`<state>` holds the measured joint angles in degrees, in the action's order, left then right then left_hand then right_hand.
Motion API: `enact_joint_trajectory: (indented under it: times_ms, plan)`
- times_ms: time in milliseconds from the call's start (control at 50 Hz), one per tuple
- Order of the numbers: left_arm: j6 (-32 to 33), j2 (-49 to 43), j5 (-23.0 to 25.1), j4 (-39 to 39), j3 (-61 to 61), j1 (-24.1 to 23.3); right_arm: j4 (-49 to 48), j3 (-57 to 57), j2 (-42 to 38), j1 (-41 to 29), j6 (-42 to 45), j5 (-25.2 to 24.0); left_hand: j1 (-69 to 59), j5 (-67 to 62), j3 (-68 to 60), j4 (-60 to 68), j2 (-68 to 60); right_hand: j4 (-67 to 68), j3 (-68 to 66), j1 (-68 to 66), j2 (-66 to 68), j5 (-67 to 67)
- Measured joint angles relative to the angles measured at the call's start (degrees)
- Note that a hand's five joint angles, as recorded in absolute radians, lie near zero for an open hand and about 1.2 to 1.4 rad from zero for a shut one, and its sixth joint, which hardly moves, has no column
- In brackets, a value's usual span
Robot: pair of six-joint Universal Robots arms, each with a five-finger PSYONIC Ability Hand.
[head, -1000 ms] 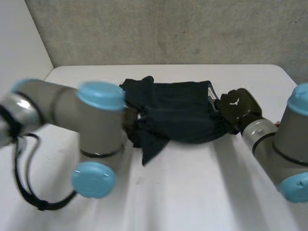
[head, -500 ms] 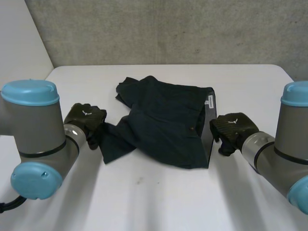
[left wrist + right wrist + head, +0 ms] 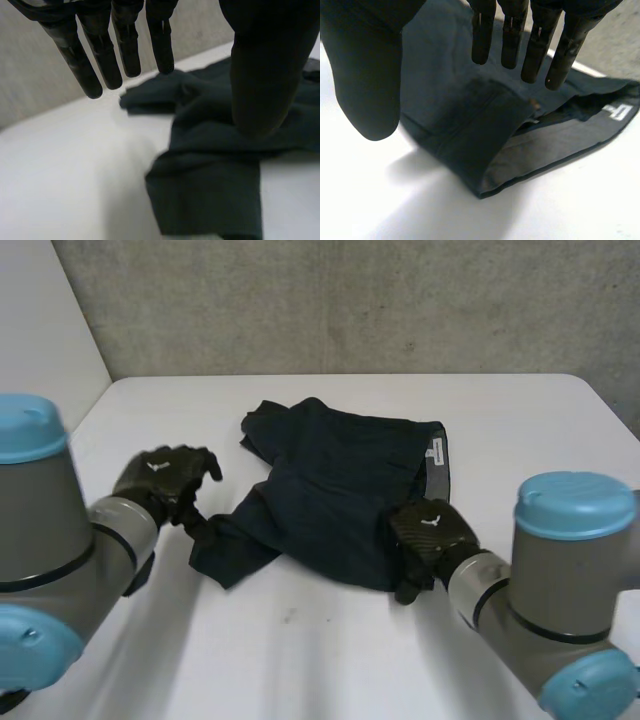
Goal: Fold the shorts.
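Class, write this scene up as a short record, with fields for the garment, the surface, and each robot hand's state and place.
Garment: dark shorts, lying rumpled, waistband open
Detail: white tag inside the waistband
Surface: white table
Left: left hand open, fingers straight, at a leg end of the shorts
Right: right hand open, fingers straight, over the near waistband corner

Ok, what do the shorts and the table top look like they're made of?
The shorts look like dark, matte woven cloth, maybe cotton: they crease softly, and the waistband shows a paler grey lining. The table looks like smooth white laminate or plastic, slightly glossy; I can't tell which.
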<state>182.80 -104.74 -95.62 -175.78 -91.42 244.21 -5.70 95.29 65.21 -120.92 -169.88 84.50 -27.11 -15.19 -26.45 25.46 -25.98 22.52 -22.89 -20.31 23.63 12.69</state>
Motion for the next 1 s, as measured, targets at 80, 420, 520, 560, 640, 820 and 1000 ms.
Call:
enact_joint_trajectory:
  times_ms: [80, 420, 520, 560, 640, 820, 1000]
  plan:
    - [-0.82, -4.94, -0.14, 1.63, 2.03, -0.39, -0.96, -1.14, -3.17, -0.47, 0.91, 0.2, 0.1, 0.38, 0.47, -0.25, 0.39, 0.0, 0.0, 0.0, 0.0, 0.0]
    - [-0.36, -16.18, -6.22, 3.41, 7.44, -2.57, -6.07, -0.99, -6.0, -0.19, 7.45, 1.33, 0.1, 0.37, 0.47, -0.25, 0.39, 9.39, -8.96, -7.43, 8.49, 7.89]
    - [-0.06, -17.63, -7.4, 3.31, 8.23, -3.1, -6.6, -1.5, -7.02, -0.19, 8.35, 1.36, 0.11, -0.4, 0.21, 0.27, -0.01, 25.32, -24.92, -18.51, 23.56, 21.96]
    - [0.08, -17.98, -7.6, 3.24, 8.46, -3.17, -6.89, -1.74, -7.26, -0.16, 8.7, 1.37, -0.17, -1.88, -0.49, 1.45, -0.97, 28.87, -28.47, -21.0, 27.35, 25.21]
    - [0.28, -18.58, -7.72, 3.11, 9.03, -3.19, -7.36, -2.31, -7.83, -0.13, 9.5, 1.41, -0.26, -3.13, -1.48, 2.66, -2.03, 36.97, -36.84, -28.8, 36.11, 33.74]
    - [0.38, -19.31, -8.18, 2.93, 10.44, -3.14, -7.15, -3.53, -6.72, 0.23, 11.48, 1.68, -17.59, -19.22, -18.47, 19.35, -19.0, 45.53, -44.84, -32.16, 43.61, 42.49]
    - [1.55, -19.31, -8.28, 2.63, 12.0, -3.14, -5.22, -4.7, 3.55, 1.38, 11.99, 1.64, -17.02, -19.18, -17.84, 18.79, -18.22, 45.54, -44.84, -32.16, 43.61, 42.49]
